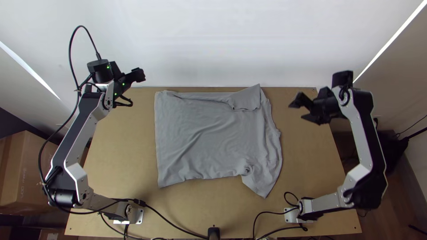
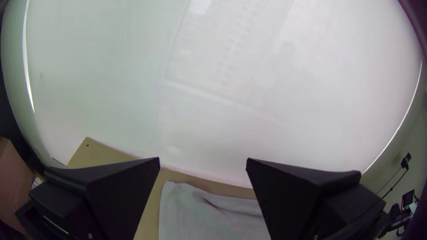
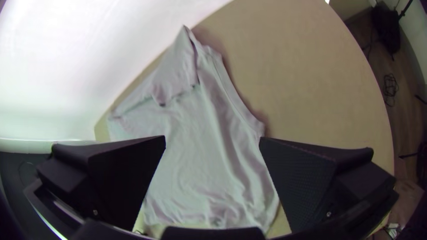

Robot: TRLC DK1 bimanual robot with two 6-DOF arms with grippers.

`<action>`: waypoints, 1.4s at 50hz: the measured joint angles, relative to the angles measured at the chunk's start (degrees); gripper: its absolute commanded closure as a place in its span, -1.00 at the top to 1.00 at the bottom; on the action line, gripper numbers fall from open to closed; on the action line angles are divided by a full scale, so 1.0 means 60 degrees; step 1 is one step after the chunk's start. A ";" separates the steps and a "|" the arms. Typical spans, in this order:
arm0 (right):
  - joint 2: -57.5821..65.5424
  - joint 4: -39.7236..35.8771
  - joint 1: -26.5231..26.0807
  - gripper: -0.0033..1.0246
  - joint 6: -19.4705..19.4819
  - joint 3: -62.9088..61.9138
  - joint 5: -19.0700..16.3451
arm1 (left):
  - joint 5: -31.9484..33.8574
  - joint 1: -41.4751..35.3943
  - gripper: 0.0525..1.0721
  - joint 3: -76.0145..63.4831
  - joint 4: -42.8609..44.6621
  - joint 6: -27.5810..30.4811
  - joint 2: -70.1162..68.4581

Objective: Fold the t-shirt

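Left gripper (image 2: 203, 158) and right gripper (image 3: 212, 137) hang empty, fingers parted, either side of the shirt (image 1: 204, 138), spread on the table (image 1: 120, 164), far sleeve (image 1: 247, 98) turned in. We're likely folding sleeves; next we should bring the near sleeve (image 1: 263, 180) inward.

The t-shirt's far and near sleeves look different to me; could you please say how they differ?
The far sleeve is folded back onto the shirt's body, while the near sleeve sticks out from it. The far sleeve lies fairly smooth; the near sleeve is bunched where it meets the body. Both are grey.
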 measured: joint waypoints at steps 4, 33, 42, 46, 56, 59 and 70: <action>-0.0645 -0.0270 -0.0160 0.68 -0.0481 -0.1300 0.0000 | 0.0007 0.0000 0.90 -0.0437 -0.0178 0.0000 -0.0484; -0.2277 0.0699 -0.0739 0.34 -0.2310 -0.7067 0.0011 | 0.0076 -0.0007 0.90 -0.2018 -0.0805 0.0000 -0.2707; -0.1953 0.1446 -0.0721 0.34 -0.2306 -0.7533 0.0011 | 0.0080 -0.0007 0.90 -0.2116 -0.0856 0.0033 -0.2772; -0.1708 0.1807 -0.0674 0.34 -0.2302 -0.7537 0.0011 | 0.0080 -0.0007 0.90 -0.2135 -0.0871 0.0036 -0.2772; -0.1100 0.2612 -0.0532 0.34 -0.2299 -0.7672 0.0011 | 0.0084 0.0011 0.90 -0.2218 -0.0940 0.0080 -0.2787; -0.0951 0.2728 -0.0430 0.28 -0.2288 -0.7741 0.0000 | 0.0102 0.0015 0.90 -0.2244 -0.0962 0.0113 -0.2790; -0.1180 0.4124 -0.0084 -0.95 -0.2226 -0.8215 0.0044 | 0.0102 0.0117 0.90 -0.2262 -0.0991 0.0423 -0.2790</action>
